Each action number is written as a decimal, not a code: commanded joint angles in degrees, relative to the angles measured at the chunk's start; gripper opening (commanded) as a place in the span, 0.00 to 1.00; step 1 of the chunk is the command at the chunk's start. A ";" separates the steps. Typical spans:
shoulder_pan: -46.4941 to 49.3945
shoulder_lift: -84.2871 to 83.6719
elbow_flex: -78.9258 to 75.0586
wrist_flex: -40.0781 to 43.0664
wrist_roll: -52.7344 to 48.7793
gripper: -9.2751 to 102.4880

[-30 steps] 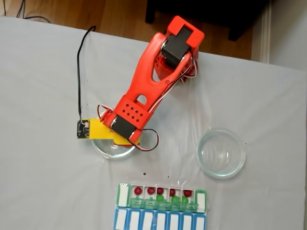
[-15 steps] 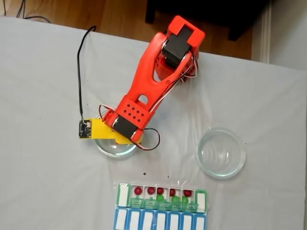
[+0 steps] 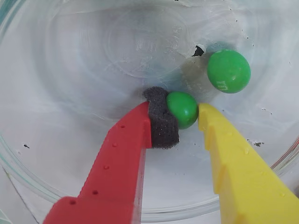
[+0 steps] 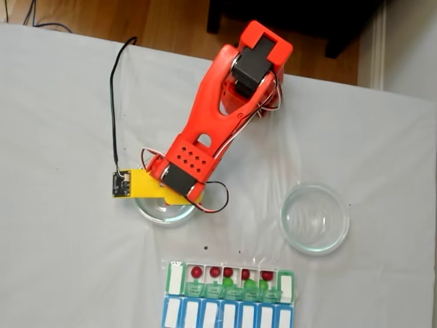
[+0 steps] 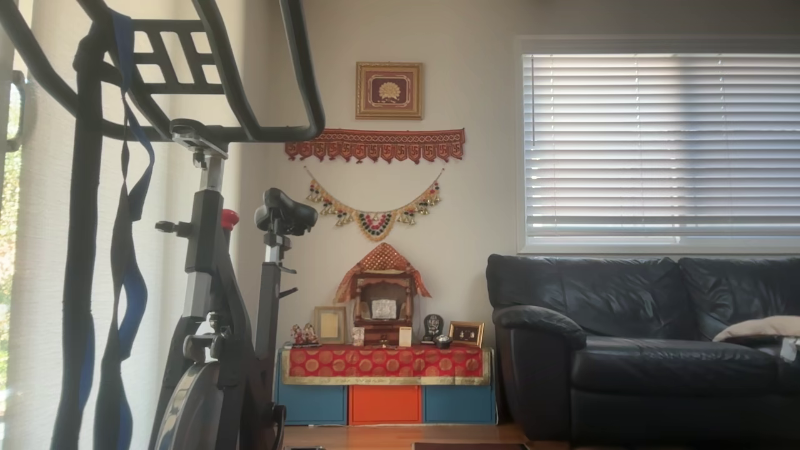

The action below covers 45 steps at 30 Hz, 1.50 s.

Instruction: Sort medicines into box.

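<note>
Barely shifted since earlier frame: gripper (image 3: 180,114) in left glass dish (image 4: 162,210), jaws closing around green ball (image 3: 182,109); second green ball (image 3: 228,71) lies beside.

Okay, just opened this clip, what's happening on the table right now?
An orange arm reaches down into the left glass dish in the fixed view. In the wrist view, its gripper has a green ball between the foam-padded red finger and the yellow finger, closing on it or just gripping; a second green ball lies loose nearby. The pill organiser already holds red and green balls, and the right dish looks empty.
</note>
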 commanded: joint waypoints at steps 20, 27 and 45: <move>0.44 10.99 -10.90 2.64 2.55 0.09; -0.35 5.98 -26.89 9.14 4.22 0.09; -15.64 1.23 -31.82 6.33 16.61 0.09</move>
